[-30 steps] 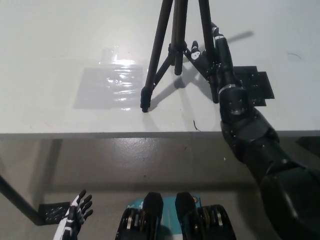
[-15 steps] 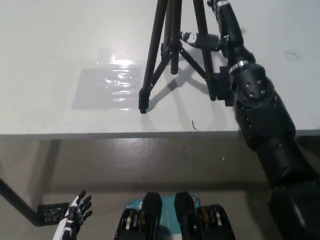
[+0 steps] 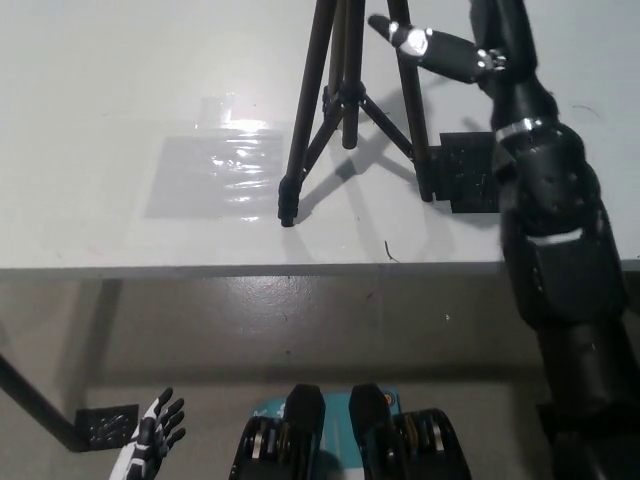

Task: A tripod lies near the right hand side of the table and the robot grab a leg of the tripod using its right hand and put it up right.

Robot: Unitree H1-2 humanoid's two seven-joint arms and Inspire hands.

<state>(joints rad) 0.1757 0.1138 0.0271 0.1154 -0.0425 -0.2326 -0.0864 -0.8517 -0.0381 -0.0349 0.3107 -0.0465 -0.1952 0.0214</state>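
At the lower left corner of the frame the white left hand point(image 3: 152, 442) rests below the table edge, over the floor, its fingers spread apart and holding nothing.

Above it, the white table point(image 3: 120, 90) fills the upper half of the frame, and a glossy patch of clear film point(image 3: 222, 170) lies flat on it, left of centre.

Just right of that patch the black tripod point(image 3: 345, 95) stands upright on the table, its legs spread and its top cut off by the upper edge of the frame. 1 foot sits at the right edge of the film, a shorter centre post ends above the table near the middle, and the right leg comes down to a foot further right, beside a dark flat plate point(image 3: 470, 170) lying on the table.

At the upper right the black right hand point(image 3: 440, 50) hangs beside the tripod's right leg, its thumb stretched toward the left, its fingers pointing up out of the frame and gripping nothing; the thumb's tip reaches close to that leg, and whether it touches cannot be told. The black right arm point(image 3: 555, 260) runs from the hand down the right side to the bottom right corner, crossing the plate.
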